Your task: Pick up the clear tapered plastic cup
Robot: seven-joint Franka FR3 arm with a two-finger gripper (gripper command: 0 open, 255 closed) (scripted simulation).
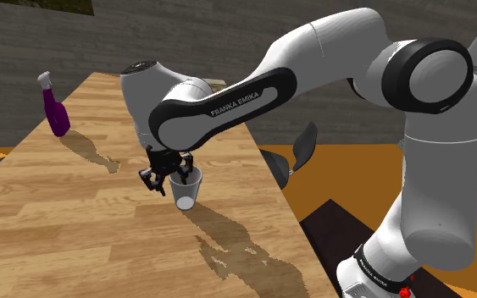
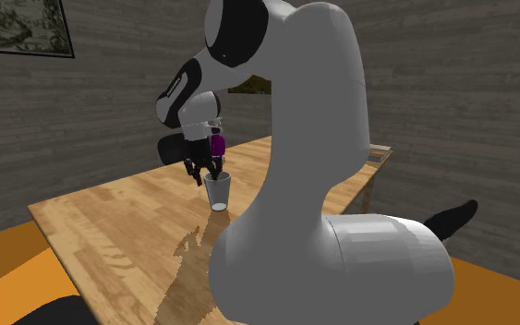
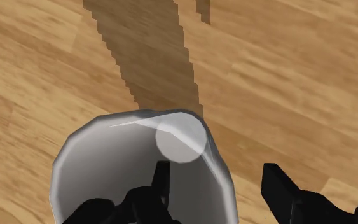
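Observation:
A clear tapered cup (image 1: 185, 193) stands upright on the wooden table (image 1: 58, 229), near the edge on the shoulder view's right. My black gripper (image 1: 174, 173) comes down on its rim from above. In the wrist view the gripper (image 3: 220, 186) is open and straddles the cup (image 3: 101, 165) wall: one finger (image 3: 161, 181) is inside the cup, the other finger (image 3: 278, 184) stands outside it with a gap to the wall. The second exterior view shows the cup (image 2: 217, 192) under the gripper (image 2: 204, 172) at mid-table.
A purple spray bottle (image 1: 54, 106) stands at the table's far corner, well away from the cup. A dark chair (image 1: 301, 152) sits just past the table edge on the shoulder view's right. Grey walls close in behind; the floor is orange.

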